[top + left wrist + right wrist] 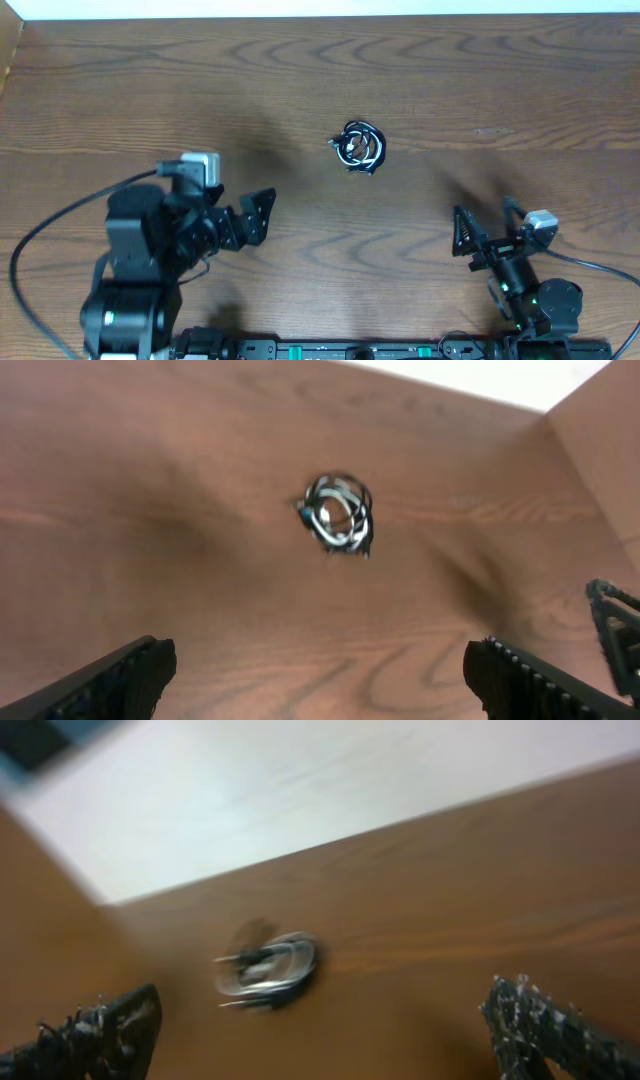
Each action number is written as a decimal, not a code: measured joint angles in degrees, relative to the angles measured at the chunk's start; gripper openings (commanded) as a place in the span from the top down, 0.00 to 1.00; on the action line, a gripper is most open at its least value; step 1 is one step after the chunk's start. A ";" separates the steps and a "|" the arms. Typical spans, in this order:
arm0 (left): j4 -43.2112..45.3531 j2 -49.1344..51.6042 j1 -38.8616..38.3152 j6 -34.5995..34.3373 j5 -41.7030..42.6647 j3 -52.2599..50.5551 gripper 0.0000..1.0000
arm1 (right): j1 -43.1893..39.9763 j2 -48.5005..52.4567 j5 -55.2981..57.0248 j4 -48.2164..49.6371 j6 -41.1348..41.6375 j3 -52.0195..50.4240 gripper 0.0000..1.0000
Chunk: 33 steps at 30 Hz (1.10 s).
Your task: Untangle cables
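Barely started tbh. Seeing the cables (360, 147) as one black-and-white ball, middle of the table (500, 80), toward the far edge. Got the left tool (258, 217) and right tool (465, 238) both spread apart, holding nothing, near the front edge. Leaves all the separating to do.

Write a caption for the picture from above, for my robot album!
The left claw and right claw, both open, face a tangled black-and-white ball of cables on the wooden table.
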 measured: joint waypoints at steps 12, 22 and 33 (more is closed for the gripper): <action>-1.05 8.87 0.00 -0.02 1.22 0.02 0.02 | -0.02 -0.07 -14.91 23.87 19.19 1.38 0.01; -4.04 14.19 -0.02 -0.04 1.36 0.02 0.02 | -1.18 11.02 -16.39 -10.16 3.04 32.11 0.01; -4.87 15.76 -0.02 -0.04 1.75 0.02 0.03 | -1.18 44.78 -17.18 -50.71 -13.60 68.74 0.01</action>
